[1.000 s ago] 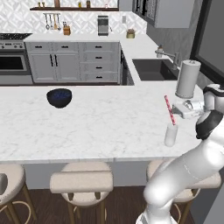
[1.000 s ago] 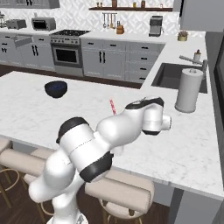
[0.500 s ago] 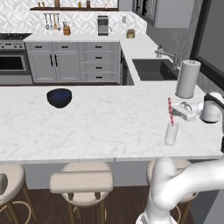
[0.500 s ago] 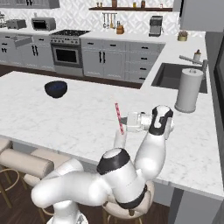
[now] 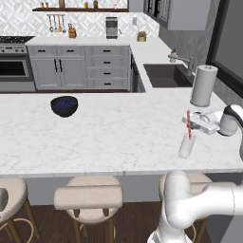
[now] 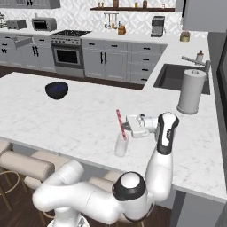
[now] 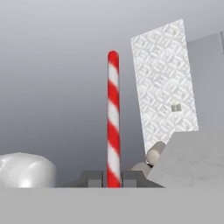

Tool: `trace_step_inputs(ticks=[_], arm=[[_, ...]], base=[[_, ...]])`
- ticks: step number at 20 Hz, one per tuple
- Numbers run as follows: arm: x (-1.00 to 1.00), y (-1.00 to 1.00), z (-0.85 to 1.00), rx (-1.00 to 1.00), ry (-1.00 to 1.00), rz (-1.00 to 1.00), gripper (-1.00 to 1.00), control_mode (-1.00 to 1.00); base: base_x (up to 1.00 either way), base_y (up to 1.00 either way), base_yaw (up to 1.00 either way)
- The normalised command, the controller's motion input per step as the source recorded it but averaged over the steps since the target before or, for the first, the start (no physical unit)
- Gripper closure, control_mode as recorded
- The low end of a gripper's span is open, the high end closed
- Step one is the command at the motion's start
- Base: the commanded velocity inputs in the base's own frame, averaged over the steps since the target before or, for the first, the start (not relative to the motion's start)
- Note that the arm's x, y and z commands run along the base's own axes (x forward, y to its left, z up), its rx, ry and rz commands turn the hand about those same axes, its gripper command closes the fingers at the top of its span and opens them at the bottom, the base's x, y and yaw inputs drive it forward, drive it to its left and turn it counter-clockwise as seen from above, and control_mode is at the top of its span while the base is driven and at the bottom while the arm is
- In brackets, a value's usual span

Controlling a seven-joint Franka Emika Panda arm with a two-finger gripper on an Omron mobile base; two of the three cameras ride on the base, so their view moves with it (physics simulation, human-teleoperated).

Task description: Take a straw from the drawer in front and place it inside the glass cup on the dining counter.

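A: Straw [image 5: 189, 124] first: it stands nearly upright, clamped near its middle between the closed tips of the pincer [image 5: 189, 126], and in the hand view its red-and-white stripes [image 7: 113, 118] rise straight from between the two dark tips

B: And the glass cup [image 5: 186, 145]?

A: Right under it, near the front edge of the tabletop [image 5: 109, 137], above the stools [image 5: 88, 197]. From the left the straw's lower end sits at the cup's rim; from the right [image 6: 120, 126] it leans a little over the cup [image 6: 120, 145]. Whether the tip is already inside the rim I cannot tell

B: So what might go wrong?

A: If the tip is a shade off the mouth, letting go would probably drop the straw outside the cup to roll on the marble. Lowering at that slight tilt could catch the rim and tip such a light cup, close to the edge as it is

B: Anything behind in the way?

A: No. The paper towel roll [image 5: 203, 86] stands further back by the sink [image 5: 165, 75], the blue bowl [image 5: 64, 106] well apart to the left
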Motion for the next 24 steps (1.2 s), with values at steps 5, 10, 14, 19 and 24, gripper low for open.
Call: trace_step_inputs(ticks=[5,10,14,19,24], arm=[[-0.29,0.14,0.00,0.00,-0.02,0.04,1.00,-1.00],[-0.11,0.09,-0.03,0.00,0.00,0.01,1.00,-1.00],[0.00,0.16,-0.16,0.00,0.00,0.00,-1.00,-1.00],[-0.01,0.00,-0.01,0.02,-0.02,0.00,-1.00,-1.00],[-0.03,-0.08,0.09,0.03,-0.05,0.00,-1.00,-1.00]], base=[[0.00,0.00,0.00],[0.00,0.00,0.00],[0.00,0.00,0.00],[0.00,0.00,0.00],[0.00,0.00,0.00]])
